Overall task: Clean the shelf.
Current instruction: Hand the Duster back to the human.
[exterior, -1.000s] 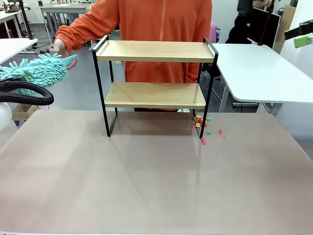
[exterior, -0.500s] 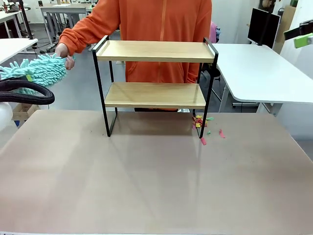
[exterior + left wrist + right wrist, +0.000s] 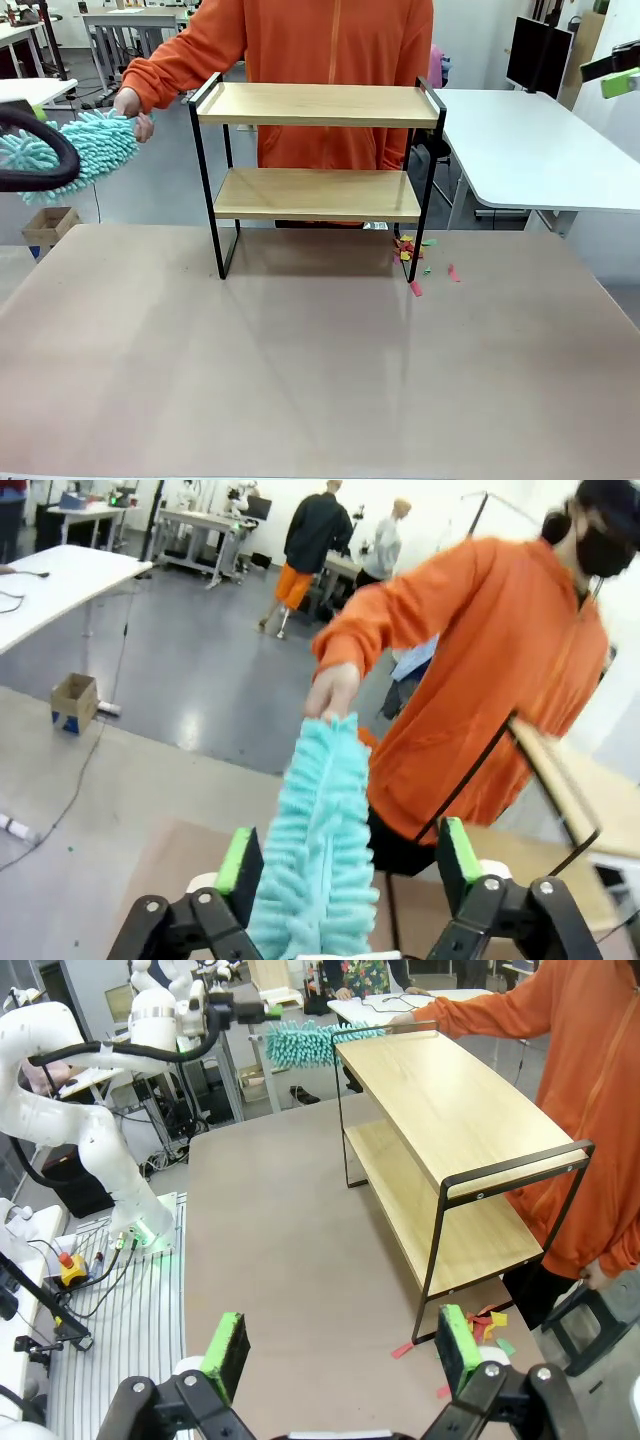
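Left gripper (image 3: 345,865) fingers spread wide on either side of a teal duster (image 3: 320,840); right gripper (image 3: 340,1348) fingers wide apart on nothing.

The shelf (image 3: 318,175) stands at the table's (image 3: 300,380) far edge, both wooden boards bare. Coloured paper scraps (image 3: 420,262) lie on the table by the shelf's right front leg. Left of the shelf, off the table, a person's hand (image 3: 128,103) grips the duster's far end. The person in an orange top (image 3: 330,40) stands right behind the shelf.
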`<state>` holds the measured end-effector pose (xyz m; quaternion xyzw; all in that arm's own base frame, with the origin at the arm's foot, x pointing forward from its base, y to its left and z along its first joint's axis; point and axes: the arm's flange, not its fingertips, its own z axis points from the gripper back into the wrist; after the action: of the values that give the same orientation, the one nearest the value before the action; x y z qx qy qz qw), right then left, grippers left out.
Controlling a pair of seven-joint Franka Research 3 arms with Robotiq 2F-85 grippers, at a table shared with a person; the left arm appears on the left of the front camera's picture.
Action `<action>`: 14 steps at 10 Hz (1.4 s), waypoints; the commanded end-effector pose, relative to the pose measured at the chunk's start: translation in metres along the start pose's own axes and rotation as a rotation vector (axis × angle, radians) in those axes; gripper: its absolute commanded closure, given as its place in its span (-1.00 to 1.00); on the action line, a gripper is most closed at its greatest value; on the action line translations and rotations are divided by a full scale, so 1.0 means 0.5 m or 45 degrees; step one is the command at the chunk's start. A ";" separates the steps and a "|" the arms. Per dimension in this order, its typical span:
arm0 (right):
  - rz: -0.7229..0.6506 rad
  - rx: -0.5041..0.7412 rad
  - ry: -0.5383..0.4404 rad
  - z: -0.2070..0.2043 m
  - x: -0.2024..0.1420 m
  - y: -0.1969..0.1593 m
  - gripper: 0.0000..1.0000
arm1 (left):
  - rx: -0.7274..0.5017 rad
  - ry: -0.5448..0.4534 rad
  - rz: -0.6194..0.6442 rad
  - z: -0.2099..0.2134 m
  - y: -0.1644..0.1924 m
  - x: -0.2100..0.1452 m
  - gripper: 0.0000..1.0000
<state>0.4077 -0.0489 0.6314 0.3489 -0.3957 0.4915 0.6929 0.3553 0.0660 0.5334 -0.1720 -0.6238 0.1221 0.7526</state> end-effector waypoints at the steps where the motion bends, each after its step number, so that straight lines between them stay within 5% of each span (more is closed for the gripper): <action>1: 0.023 0.006 0.013 0.004 -0.001 0.002 -1.00 | -0.066 -0.006 0.213 0.080 0.021 0.134 -1.00; 5: 0.023 0.006 0.013 0.004 -0.001 0.002 -1.00 | -0.062 -0.163 0.594 0.178 0.173 0.281 -1.00; 14: 0.023 0.006 0.013 0.004 -0.001 0.002 -1.00 | -0.030 -0.192 0.579 0.182 0.196 0.266 -1.00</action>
<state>0.4078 -0.0488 0.6315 0.3490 -0.3955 0.4918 0.6928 0.2952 0.2186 0.6287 -0.3119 -0.6237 0.2952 0.6531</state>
